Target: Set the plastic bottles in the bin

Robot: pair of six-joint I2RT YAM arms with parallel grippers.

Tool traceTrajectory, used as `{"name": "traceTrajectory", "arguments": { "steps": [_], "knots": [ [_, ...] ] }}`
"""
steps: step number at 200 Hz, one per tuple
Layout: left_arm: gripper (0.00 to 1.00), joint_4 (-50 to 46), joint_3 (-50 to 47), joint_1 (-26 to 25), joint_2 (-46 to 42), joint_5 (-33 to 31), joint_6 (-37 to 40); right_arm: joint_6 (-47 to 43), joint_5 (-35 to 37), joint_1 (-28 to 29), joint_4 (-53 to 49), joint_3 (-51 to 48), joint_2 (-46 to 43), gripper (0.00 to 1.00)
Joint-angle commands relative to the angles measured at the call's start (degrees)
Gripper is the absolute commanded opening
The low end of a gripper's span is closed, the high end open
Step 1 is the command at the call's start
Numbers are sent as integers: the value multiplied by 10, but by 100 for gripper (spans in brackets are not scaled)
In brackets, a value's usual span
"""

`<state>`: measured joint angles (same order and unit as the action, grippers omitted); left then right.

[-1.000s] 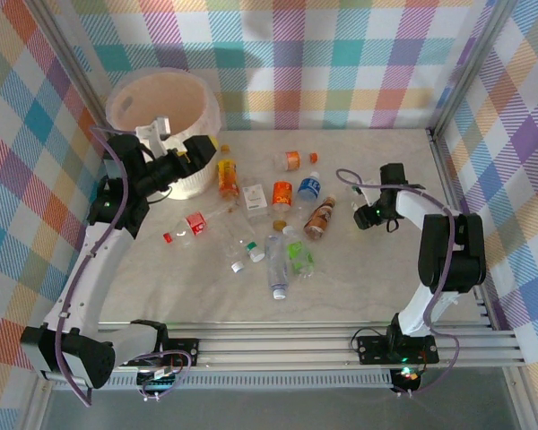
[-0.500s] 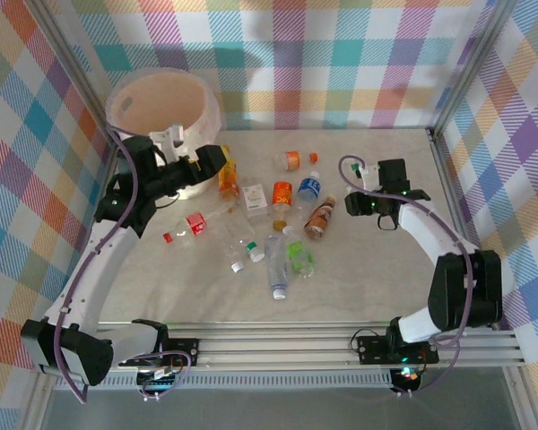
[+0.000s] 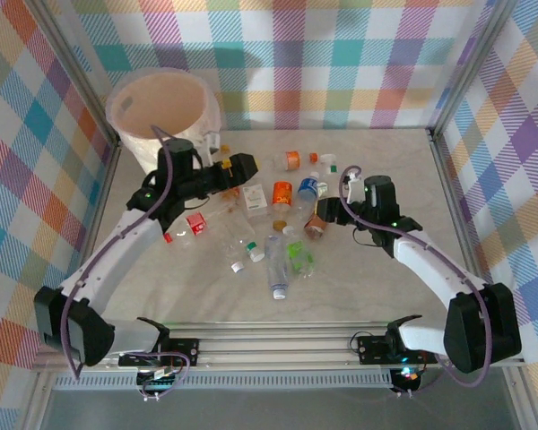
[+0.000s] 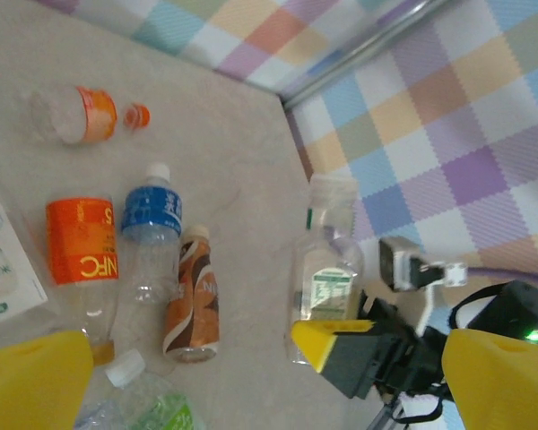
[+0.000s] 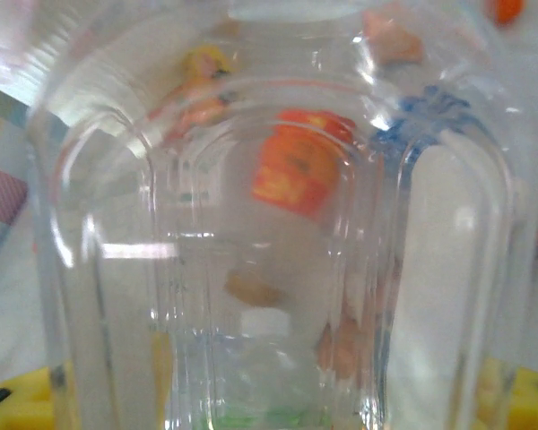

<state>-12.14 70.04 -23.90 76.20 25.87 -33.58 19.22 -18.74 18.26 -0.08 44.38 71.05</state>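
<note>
Marble-look tabletop, plaid walls. L arm stretched rightward past bin, left gripper released wide. R arm angled twd bin, right gripper clenching clear bottle. Other plastic bottles scattered right of bin.

One bin stands on one bench. The plastic bottles number twelve, perhaps eleven, since the clear ones overlap in the top view. There are three orange-labelled bottles, one blue-labelled bottle, one brown-labelled bottle, one red-labelled bottle, one green-labelled bottle and five clear bottles, one of them a clear bottle with a green-and-white label. There are two arms, the left arm and the right arm.
</note>
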Motion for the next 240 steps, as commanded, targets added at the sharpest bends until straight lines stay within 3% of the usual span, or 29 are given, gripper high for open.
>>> {"name": "traceTrajectory", "arguments": {
  "steps": [1,22,52,84,111,140,182,218,240],
  "knots": [
    [100,6,44,-34,33,14,11,35,-65,11,89,3,-7,35],
    [100,10,76,-66,77,28,-1,3,-89,22,87,13,2,35],
    [100,-33,122,-112,114,-27,20,-32,-123,37,91,24,19,36],
    [99,-33,143,-129,143,-29,9,-42,-157,55,113,40,47,37],
    [94,-100,162,-140,165,-98,15,-48,-168,74,103,70,69,39],
    [91,-101,163,-144,177,-85,8,-51,-190,87,77,103,89,41],
    [82,-146,184,-148,194,-99,23,-72,-193,98,24,144,99,43],
    [61,-144,184,-149,200,-90,22,-120,-196,106,-45,180,108,47],
    [58,-125,170,-149,193,-104,14,-133,-188,106,-76,193,118,53]
  ]
}}
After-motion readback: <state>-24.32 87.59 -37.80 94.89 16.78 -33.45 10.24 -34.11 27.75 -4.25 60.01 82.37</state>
